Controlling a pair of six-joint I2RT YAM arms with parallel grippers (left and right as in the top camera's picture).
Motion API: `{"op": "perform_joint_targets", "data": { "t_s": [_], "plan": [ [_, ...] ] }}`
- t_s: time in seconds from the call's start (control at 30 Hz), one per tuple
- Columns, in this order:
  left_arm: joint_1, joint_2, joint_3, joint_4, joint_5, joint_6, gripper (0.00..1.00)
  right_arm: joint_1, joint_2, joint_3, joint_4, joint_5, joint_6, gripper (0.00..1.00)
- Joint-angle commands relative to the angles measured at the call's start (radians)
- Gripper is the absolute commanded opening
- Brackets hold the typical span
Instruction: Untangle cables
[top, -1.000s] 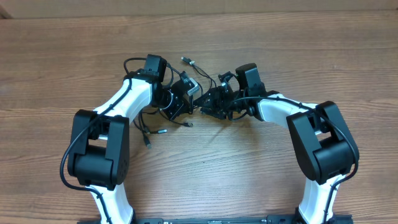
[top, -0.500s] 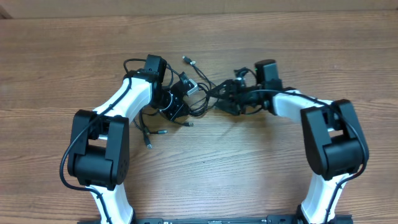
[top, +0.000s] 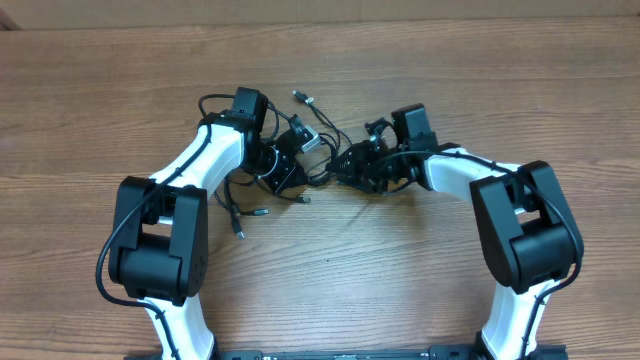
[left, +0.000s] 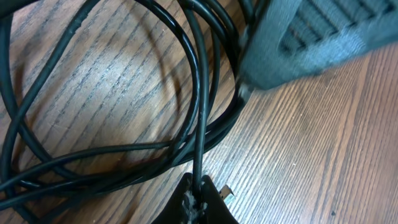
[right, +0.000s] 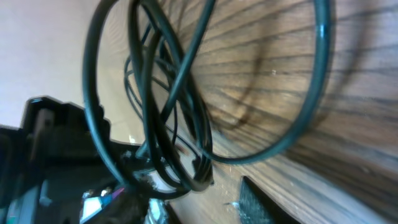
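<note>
The cables (top: 318, 170) are thin black cords in a tangled bundle at the table's middle, between my two grippers. The left gripper (top: 288, 163) sits at the bundle's left side. In the left wrist view it (left: 199, 200) is shut on one strand of the cables (left: 199, 112), which runs up into wide loops. The right gripper (top: 348, 168) is at the bundle's right side. In the right wrist view it (right: 208, 205) stands open, with one dark finger pad (right: 258, 205) to the right and looped cables (right: 180, 137) hanging by the left jaw.
Loose plug ends lie around the bundle: one silver-tipped (top: 299, 97) at the back, two (top: 262, 211) (top: 238, 232) towards the front left. The right gripper's grey pad (left: 311, 37) shows close by in the left wrist view. Bare wooden table (top: 420, 280) surrounds the bundle.
The right gripper pulled away to the right half a second ago, then came back left to the bundle, with its jaws now narrower. The left arm has held still with its strand.
</note>
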Motion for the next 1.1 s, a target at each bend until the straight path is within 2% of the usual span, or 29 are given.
{"op": "perform_joint_targets", "data": {
  "t_s": [0.0,0.1,0.27,0.3,0.47,0.53,0.63,0.73,0.97,1.07],
  "plan": [
    [0.0,-0.029,0.022,-0.003,0.027,-0.011,0.04,0.01,-0.006,0.009,0.008,0.105,-0.004,0.35],
    [0.0,-0.029,0.022,-0.003,0.028,-0.011,0.04,0.023,-0.006,0.009,0.003,0.172,-0.004,0.31],
    [0.001,-0.029,0.025,-0.002,0.03,-0.017,0.04,0.037,-0.006,0.009,-0.051,0.286,-0.005,0.06],
    [0.003,-0.029,0.031,-0.007,0.037,-0.029,0.04,0.037,-0.006,0.009,-0.067,0.306,-0.005,0.04],
    [0.036,-0.068,0.113,-0.137,0.117,-0.081,0.04,0.028,-0.006,0.009,-0.134,0.387,-0.009,0.04],
    [0.06,-0.14,0.119,-0.146,0.204,-0.124,0.04,0.026,-0.006,0.009,-0.155,0.451,-0.009,0.04],
    [0.08,-0.237,0.119,-0.132,0.241,-0.183,0.04,0.026,-0.006,0.009,-0.153,0.471,-0.01,0.04],
    [0.093,-0.349,0.119,-0.101,0.176,-0.264,0.04,0.026,-0.007,0.01,-0.154,0.463,-0.036,0.04],
    [0.091,-0.56,0.119,-0.041,-0.265,-0.654,0.04,0.026,-0.056,0.047,-0.222,0.437,-0.139,0.04],
    [0.091,-0.594,0.119,-0.059,-0.327,-0.715,0.04,0.026,-0.089,0.055,-0.249,0.44,-0.147,0.04]
  ]
}}
